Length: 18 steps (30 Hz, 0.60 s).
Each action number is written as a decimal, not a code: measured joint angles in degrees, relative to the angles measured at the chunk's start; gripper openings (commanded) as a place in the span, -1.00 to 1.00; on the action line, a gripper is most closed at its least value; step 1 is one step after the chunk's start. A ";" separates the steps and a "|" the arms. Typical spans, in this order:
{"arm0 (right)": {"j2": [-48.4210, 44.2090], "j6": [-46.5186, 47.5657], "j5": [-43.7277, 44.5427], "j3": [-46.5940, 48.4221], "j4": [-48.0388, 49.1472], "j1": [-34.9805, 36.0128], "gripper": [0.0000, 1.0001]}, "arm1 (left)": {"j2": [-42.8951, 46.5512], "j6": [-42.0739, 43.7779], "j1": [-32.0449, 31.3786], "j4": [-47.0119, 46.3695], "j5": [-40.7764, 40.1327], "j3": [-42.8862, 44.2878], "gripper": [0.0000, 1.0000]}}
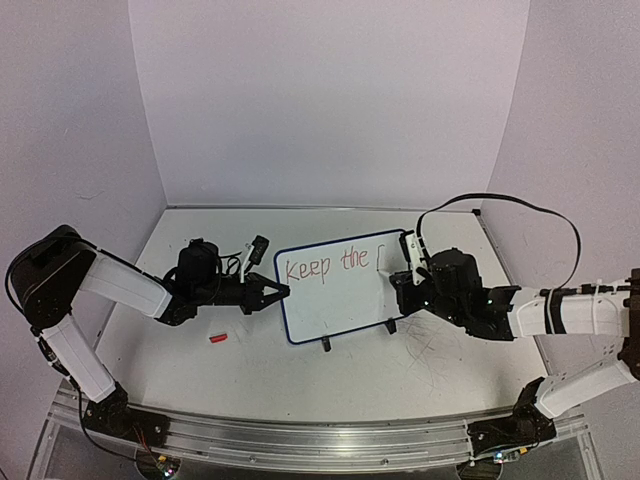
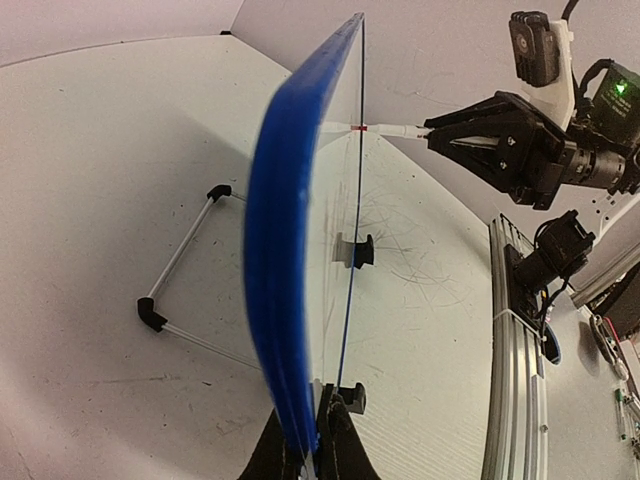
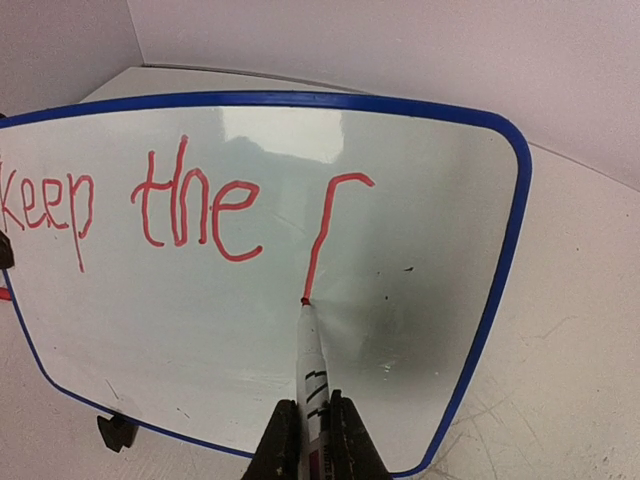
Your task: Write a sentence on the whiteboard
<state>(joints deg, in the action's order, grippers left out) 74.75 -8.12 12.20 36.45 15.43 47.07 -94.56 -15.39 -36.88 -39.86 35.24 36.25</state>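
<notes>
R pincer (image 3: 310,425) w/ marker (image 3: 310,345), tip on whiteboard (image 3: 430,230)

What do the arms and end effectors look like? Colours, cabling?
Left arm and right arm: white link shells, black joint housings. Left end effector and right end effector: black, two tapered fingers. Black cable loops over the right wrist; black camera on a white bracket and a green light behind the right end effector.

One whiteboard (image 1: 335,300) is counted, stood on two black clip feet (image 1: 325,344). Two complete red words (image 1: 305,268) and one unfinished letter (image 3: 325,230) are written on it. One marker (image 3: 310,360) is seen, and one small red object (image 1: 219,339) on the bench (image 1: 200,375).
</notes>
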 measured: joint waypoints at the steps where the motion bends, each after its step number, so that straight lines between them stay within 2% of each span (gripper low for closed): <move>1: -0.14 0.02 -0.14 -0.06 0.06 0.00 -1.00 | 0.00 0.03 0.00 0.00 0.02 0.00 -1.00; 10: -4.48 0.19 -0.66 -0.23 3.81 -0.01 -1.00 | 0.07 0.39 -0.03 0.01 0.04 0.00 -1.00; 18: -2.02 0.81 -0.28 0.66 5.07 -0.04 -1.00 | 0.07 0.42 -0.08 0.00 0.02 0.00 -1.00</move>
<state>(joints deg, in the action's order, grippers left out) 72.73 -7.31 11.92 37.10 20.50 47.03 -94.50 -14.96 -36.96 -39.86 35.27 36.25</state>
